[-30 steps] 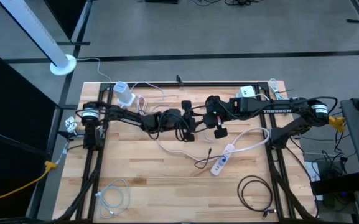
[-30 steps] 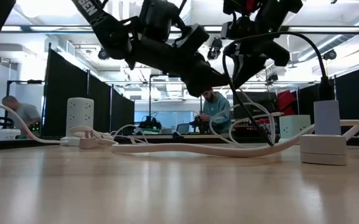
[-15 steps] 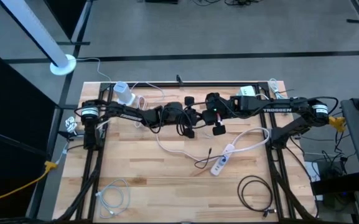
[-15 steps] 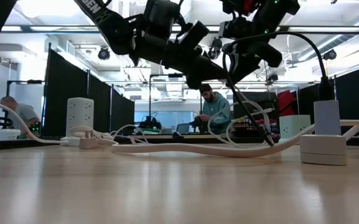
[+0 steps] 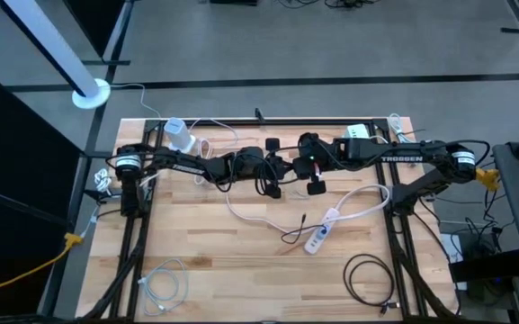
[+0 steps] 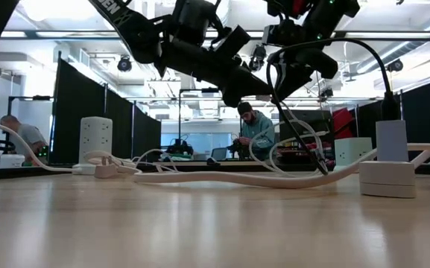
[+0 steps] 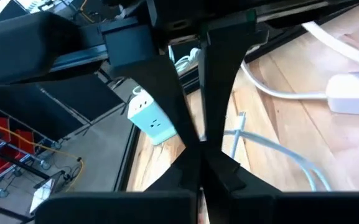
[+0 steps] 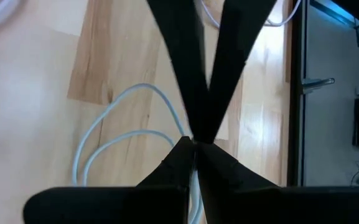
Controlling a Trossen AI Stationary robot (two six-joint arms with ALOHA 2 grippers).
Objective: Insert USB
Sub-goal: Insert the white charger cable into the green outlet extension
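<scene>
While both jaws stay clenched, left gripper (image 5: pixel 275 171) has closed toward right gripper (image 5: pixel 310 171).

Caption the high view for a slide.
Left gripper and right gripper meet mid-table above the white power strip.

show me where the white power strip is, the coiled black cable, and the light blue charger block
white power strip (image 5: pixel 323 231), high view, middle of its body.
coiled black cable (image 5: pixel 368 274), high view, on the loop's strand.
light blue charger block (image 7: pixel 149 118), left wrist view, its front face.

Bare wood left of the white power strip (image 5: pixel 322 230), cables (image 5: pixel 259 216) crowd the middle
</scene>
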